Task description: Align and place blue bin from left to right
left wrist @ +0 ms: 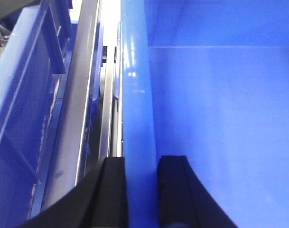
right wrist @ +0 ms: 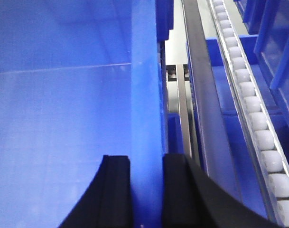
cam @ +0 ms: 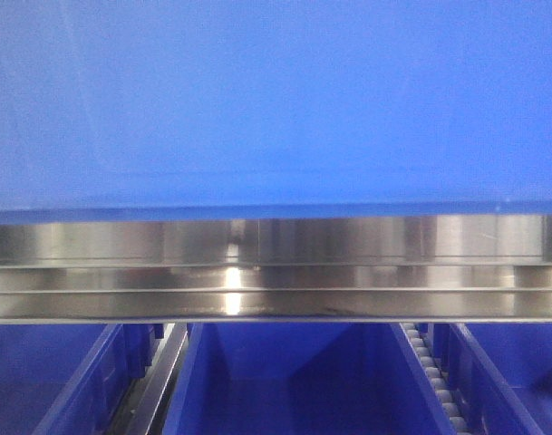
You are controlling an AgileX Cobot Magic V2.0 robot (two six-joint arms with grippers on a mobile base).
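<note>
The blue bin fills the upper half of the front view as one broad smooth wall, above a steel rail. In the left wrist view my left gripper is shut on the bin's left rim, one black finger outside the wall and one inside; the bin's inside spreads to the right. In the right wrist view my right gripper is shut on the bin's right rim in the same way, with the bin's inside to the left. Neither gripper shows in the front view.
A polished steel rail crosses the front view under the bin. Below it stand other blue trays with dividers. A roller track and a grey rail run right of the bin; a grey rail and another blue crate lie left.
</note>
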